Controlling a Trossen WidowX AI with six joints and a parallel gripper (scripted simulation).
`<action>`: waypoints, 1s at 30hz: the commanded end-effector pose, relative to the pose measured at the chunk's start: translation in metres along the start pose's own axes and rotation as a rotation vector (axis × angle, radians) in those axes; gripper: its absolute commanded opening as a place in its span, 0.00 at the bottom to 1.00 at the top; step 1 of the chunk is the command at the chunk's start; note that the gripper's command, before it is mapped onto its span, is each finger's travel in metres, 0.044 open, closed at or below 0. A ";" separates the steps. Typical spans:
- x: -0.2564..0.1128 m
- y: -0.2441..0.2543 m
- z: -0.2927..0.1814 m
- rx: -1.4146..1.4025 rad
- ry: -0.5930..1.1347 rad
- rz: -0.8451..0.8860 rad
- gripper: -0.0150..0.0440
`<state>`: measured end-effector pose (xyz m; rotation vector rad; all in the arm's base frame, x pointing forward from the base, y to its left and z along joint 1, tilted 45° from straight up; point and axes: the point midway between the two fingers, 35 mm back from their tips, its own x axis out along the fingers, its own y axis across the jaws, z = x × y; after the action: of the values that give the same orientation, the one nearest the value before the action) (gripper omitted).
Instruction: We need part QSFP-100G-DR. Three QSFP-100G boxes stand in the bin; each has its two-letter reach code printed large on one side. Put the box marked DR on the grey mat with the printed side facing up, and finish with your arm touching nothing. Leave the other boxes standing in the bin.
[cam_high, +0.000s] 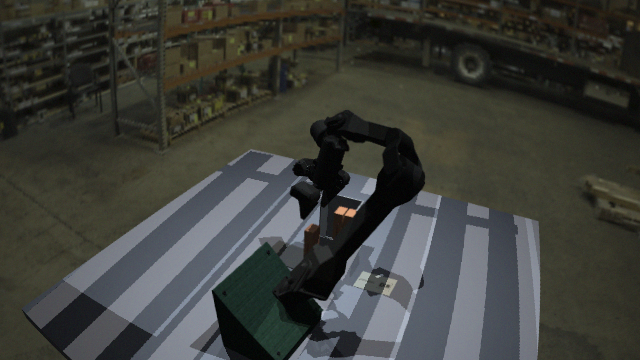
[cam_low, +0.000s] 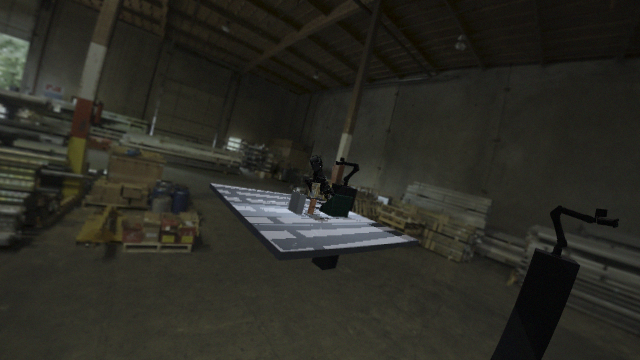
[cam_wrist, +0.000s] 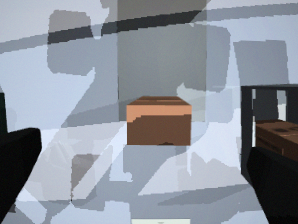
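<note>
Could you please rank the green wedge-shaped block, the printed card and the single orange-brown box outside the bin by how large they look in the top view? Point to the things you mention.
1. Green wedge-shaped block (cam_high: 255, 305)
2. Printed card (cam_high: 362, 284) and single box (cam_high: 311, 240) (cam_low: 312, 206) (cam_wrist: 159, 131): too alike to rank
</note>
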<state>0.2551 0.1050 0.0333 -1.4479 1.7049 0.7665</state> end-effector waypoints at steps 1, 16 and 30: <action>-0.004 -0.001 0.004 -0.002 0.076 -0.041 1.00; -0.006 -0.001 0.012 -0.001 0.256 -0.088 1.00; -0.002 -0.001 0.030 -0.010 0.367 -0.108 1.00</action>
<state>0.2610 0.1253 0.0245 -1.7443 1.8648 0.4763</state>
